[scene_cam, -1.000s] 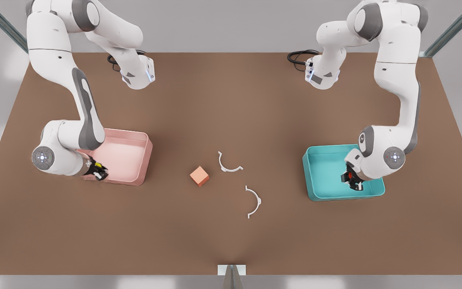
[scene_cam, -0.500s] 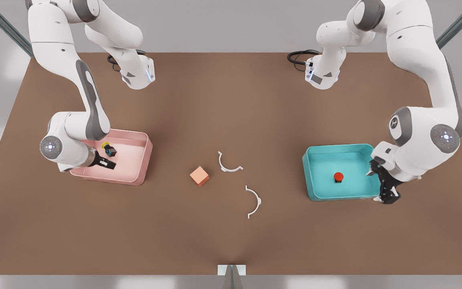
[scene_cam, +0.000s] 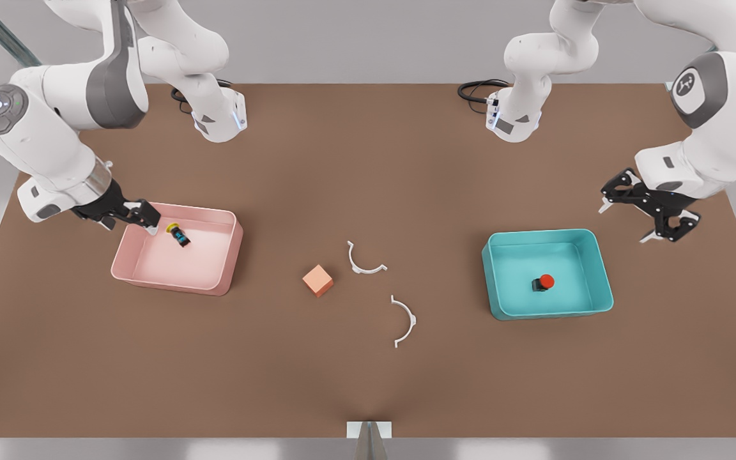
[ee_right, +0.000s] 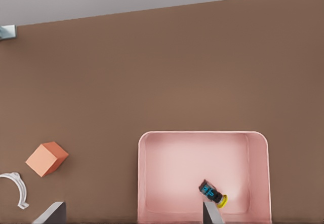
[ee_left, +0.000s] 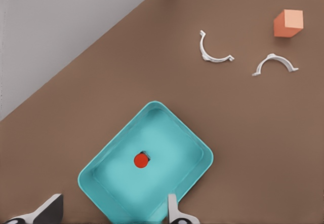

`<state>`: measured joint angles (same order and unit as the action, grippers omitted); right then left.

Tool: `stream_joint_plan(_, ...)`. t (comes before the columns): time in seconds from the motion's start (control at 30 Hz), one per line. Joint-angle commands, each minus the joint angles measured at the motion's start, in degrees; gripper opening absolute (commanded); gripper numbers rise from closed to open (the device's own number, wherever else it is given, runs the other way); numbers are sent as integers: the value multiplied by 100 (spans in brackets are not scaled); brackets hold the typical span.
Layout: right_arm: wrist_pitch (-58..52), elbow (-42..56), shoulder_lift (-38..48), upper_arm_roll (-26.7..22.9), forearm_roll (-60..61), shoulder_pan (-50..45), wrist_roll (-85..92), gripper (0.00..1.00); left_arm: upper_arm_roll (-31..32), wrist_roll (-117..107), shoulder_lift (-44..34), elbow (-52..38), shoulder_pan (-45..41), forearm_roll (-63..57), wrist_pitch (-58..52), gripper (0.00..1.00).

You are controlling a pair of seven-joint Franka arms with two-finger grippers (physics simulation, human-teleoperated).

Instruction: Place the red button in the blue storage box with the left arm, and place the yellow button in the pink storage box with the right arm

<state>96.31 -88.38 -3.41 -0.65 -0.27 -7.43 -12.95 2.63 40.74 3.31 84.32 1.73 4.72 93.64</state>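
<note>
Red button [scene_cam: 545,282] sits inside blue storage box [scene_cam: 496,300]; left gripper [scene_cam: 648,216] beyond that box's far corner, fingers spread wide, empty. Yellow button [scene_cam: 177,234] lies tipped over inside pink storage box [scene_cam: 227,262]; right gripper [scene_cam: 133,218] at that box's far rim, fingers wide apart, holding nothing.

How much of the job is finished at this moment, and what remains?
Both placements look done. The red button sits in the blue storage box; the yellow button lies tipped in the pink storage box. The left gripper and right gripper are open and hold nothing. Nothing seems left.
</note>
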Motion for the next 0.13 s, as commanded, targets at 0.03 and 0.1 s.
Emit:
stream_joint_plan(0.03, -314, 14, -19, 3, 10, -119, 1005, 100, 106, -3380, -6, -56, -94, -533, -276, 100)
stream_joint_plan(0.1, -297, 14, -28, 3, 10, -136, 1225, 100, 114, -3564, -6, -126, -103, -524, -276, 100)
